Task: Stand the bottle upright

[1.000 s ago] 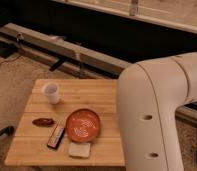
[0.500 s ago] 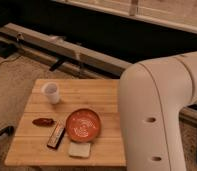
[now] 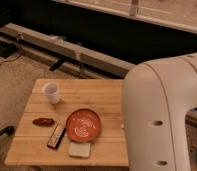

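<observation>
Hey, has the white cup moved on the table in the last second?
No. The white cup stays at the wooden table's far-left corner, behind the orange bowl. The gripper is out of view.

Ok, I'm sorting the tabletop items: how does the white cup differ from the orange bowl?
The white cup is small, tall-sided and plain; the orange bowl is wider, shallow and patterned inside. The cup stands near the table's far left; the bowl sits nearer the front middle. Both are upright, open-topped and round. The end effector is out of view, shut.
</observation>
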### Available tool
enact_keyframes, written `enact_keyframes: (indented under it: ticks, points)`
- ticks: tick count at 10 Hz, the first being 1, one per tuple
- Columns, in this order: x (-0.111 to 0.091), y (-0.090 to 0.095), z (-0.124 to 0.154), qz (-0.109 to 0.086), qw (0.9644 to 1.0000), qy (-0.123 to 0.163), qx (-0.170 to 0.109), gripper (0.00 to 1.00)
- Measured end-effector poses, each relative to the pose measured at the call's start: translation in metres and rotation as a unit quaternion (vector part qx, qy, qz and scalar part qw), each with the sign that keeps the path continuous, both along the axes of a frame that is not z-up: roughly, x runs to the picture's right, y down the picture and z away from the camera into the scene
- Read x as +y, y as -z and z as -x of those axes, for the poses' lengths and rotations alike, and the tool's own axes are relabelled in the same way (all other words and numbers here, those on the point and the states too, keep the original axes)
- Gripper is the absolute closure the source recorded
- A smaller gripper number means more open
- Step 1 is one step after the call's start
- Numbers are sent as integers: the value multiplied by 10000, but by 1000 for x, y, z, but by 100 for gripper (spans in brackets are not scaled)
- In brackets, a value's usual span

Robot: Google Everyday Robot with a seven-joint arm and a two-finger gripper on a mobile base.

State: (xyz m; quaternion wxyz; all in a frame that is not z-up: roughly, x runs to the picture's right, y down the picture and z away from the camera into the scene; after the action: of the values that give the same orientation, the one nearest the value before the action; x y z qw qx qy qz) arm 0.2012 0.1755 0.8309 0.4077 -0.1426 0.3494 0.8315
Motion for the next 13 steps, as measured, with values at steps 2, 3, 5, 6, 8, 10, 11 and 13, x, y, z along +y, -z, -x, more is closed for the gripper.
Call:
enact_keyframes:
  ticks: [2, 3, 5, 6, 8, 10, 11, 13]
  points:
    - [-11, 4, 2, 36, 9992, -216, -334, 100]
    - [-18, 7, 1, 32, 9982, -332, -499, 100]
    - [-34, 14, 0, -7, 9953, -549, -797, 100]
    - [-42, 18, 1, -42, 9937, -619, -931, 100]
    - [-55, 24, 5, -119, 9910, -690, -1137, 100]
    - [-64, 28, 12, -158, 9887, -713, -1313, 100]
    - [-69, 32, 16, -195, 9876, -697, -1392, 100]
    - [-84, 46, 20, -287, 9864, -652, -1478, 100]
